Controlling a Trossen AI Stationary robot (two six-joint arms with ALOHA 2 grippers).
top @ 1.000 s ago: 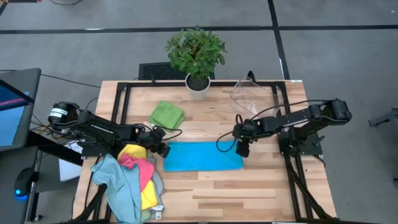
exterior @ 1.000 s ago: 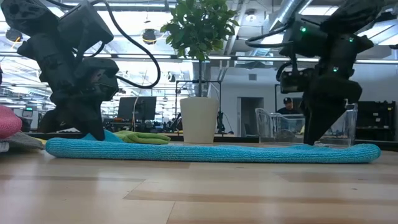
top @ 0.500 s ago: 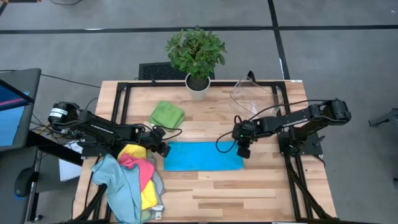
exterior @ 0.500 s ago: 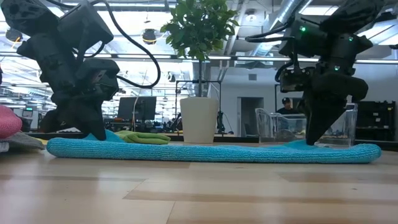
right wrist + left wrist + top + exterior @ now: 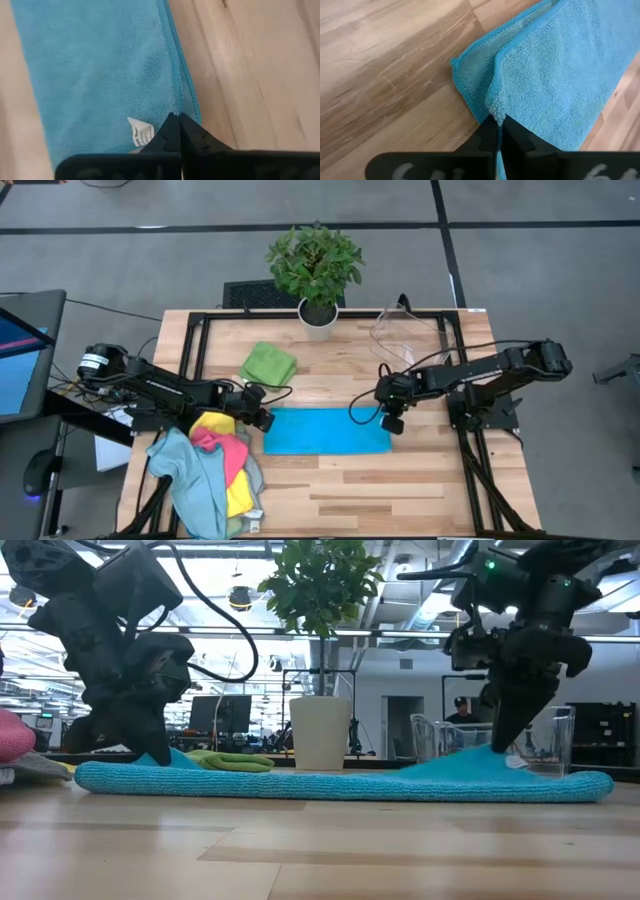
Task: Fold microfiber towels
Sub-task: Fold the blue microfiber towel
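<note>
Right gripper [image 5: 497, 745] now lifting blue towel [image 5: 327, 431] corner, fingers pinching — left gripper [image 5: 150, 752] pinching too, wooden table [image 5: 400, 490]

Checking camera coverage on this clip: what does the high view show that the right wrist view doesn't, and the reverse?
Only the high view: the left gripper shut on the blue towel's other end, the folded green towel, the towel pile, the plant. Only the right wrist view: a white tag on the blue towel. Both: the right gripper pinching that towel's corner.
</note>
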